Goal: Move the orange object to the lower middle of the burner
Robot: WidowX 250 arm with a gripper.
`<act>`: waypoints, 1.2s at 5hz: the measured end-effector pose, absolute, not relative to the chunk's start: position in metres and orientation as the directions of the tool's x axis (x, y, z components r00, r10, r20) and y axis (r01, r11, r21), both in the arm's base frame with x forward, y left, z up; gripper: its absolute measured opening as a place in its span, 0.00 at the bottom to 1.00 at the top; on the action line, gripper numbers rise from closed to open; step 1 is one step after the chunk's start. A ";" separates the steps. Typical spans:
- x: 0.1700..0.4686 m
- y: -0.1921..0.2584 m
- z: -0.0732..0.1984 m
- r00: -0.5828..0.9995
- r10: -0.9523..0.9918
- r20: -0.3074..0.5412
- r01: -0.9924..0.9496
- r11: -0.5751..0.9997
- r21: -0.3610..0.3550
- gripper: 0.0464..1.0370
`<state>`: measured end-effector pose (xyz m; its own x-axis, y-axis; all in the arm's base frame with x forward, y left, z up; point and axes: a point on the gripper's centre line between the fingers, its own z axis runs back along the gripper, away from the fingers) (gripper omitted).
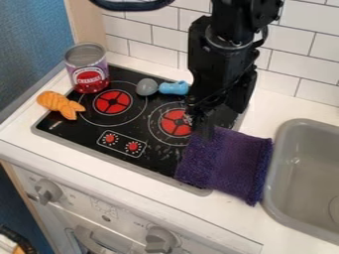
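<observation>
1. Black, angular tool (202,127) of mine points down over the right side of the stove top, its low end by the right burner and the upper edge of the cloth. I cannot tell whether it is open or closed.
2. Black, jointed arm (222,54) of mine comes in from the top edge, right of centre, and drops almost upright in front of the white tiled wall (159,34). Its bulky wrist part hides some of the stove top's right-hand part.
3. Orange, scored toy object (54,102), plump with a flared end, lies well apart from my tool, across the stove top's left edge. Its flared end points toward the left burner (112,102), round and red inside pale rings, but sits outside the red part.
4. Flat black stove top (89,131) rests on the white counter (17,119). Its round red right burner (174,123) is just left of my tool.
5. Red-labelled metal can (87,69) stands upright at the far left corner, near the orange object.
6. Grey-and-blue toy (173,88), rounded at its grey end, lies behind and between the burners.
7. Purple woven cloth (228,161) drapes over the right front edge and onto the counter, near the grey, smooth-walled sink (281,183).
</observation>
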<state>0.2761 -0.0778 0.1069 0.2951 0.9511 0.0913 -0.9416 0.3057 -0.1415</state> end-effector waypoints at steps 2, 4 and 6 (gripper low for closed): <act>0.288 -0.059 0.105 0.241 0.967 0.087 -0.961 0.250 -0.118 0.96; 0.316 -0.008 0.105 0.035 0.997 0.064 -0.992 0.042 -0.115 0.96; 0.321 0.066 0.106 -0.200 0.973 0.112 -0.973 -0.184 -0.137 0.96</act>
